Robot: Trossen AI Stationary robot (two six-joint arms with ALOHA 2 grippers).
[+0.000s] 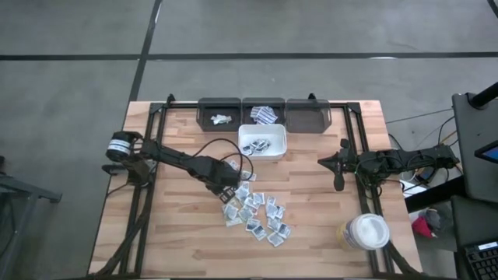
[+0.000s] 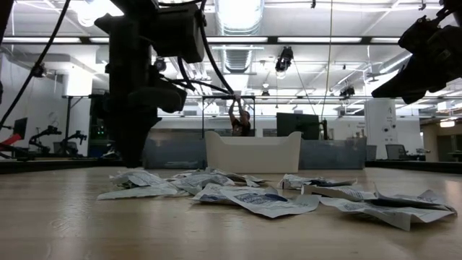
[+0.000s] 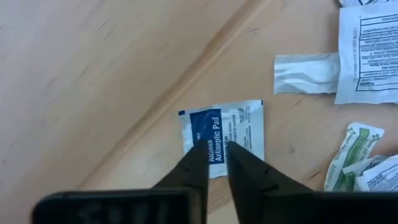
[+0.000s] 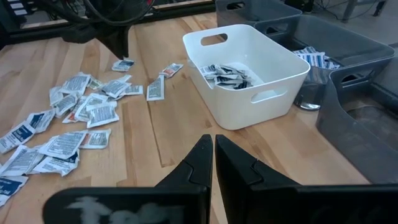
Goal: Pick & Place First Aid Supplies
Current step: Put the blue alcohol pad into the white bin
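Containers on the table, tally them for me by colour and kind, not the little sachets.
Dark grey rectangular plastic bins: 3
White rectangular plastic bin: 1
White round lidded tub: 1
Total: 5

Bright even overhead light on my table (image 1: 311, 225), soft faint shadows. Low view: ceiling lamps (image 2: 238, 11) glare white, my arms dark silhouettes, near tabletop blurred. My own fingers (image 3: 196, 168) out of focus up close.
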